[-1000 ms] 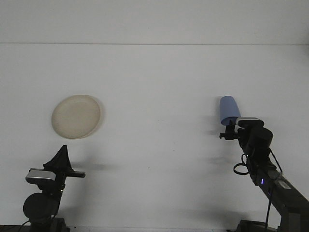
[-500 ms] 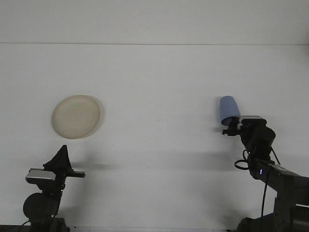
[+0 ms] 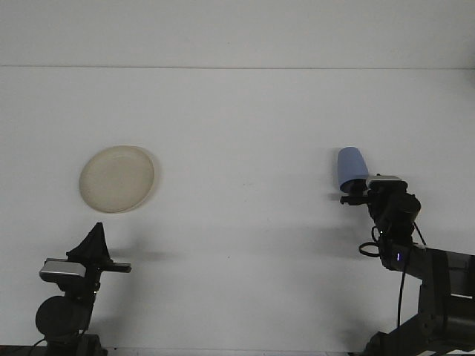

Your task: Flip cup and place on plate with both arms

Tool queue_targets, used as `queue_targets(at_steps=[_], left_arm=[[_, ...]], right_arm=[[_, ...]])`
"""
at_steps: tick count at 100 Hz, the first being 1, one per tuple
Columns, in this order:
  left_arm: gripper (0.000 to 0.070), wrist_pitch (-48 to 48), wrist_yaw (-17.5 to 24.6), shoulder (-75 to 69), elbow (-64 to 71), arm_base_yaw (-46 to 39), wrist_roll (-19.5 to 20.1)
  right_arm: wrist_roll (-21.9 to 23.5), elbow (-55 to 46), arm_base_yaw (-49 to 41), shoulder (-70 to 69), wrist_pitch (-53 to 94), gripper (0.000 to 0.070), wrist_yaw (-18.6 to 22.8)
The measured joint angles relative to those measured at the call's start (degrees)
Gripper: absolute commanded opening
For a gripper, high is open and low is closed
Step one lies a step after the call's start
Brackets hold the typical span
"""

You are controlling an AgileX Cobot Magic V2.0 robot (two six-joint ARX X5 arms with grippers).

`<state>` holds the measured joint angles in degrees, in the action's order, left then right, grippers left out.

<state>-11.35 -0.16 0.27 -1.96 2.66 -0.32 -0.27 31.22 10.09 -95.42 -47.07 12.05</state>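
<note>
The blue cup (image 3: pixel 352 167) lay on its side on the white counter (image 3: pixel 245 133), right of centre, with the right hand (image 3: pixel 358 194) at its near side, grip state indeterminate. The plate (image 3: pixel 117 179) lay well apart, left. The left hand (image 3: pixel 93 243) waited parked, apparently closed narrow.

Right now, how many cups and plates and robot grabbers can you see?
Cups: 1, blue cup
Plates: 1, cream plate
Grippers: 2, left gripper and right gripper
Total: 4
</note>
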Motion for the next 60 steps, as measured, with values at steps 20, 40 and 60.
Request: queue_targets(at_steps=[20,40,60], left_arm=[[0.0012,0.00,0.00,-0.02,0.00,0.00,0.00],[0.0012,0.00,0.00,0.00,0.00,0.00,0.00],[0.0012,0.00,0.00,-0.02,0.00,0.00,0.00]], right_arm=[[-0.31,2.12,0.00,0.00,-0.09,0.0306,0.48],[-0.61,2.32,0.00,0.00,-0.04,0.0037,2.80],[-0.81,2.32,0.00,-0.02,0.04,0.0002,4.00]])
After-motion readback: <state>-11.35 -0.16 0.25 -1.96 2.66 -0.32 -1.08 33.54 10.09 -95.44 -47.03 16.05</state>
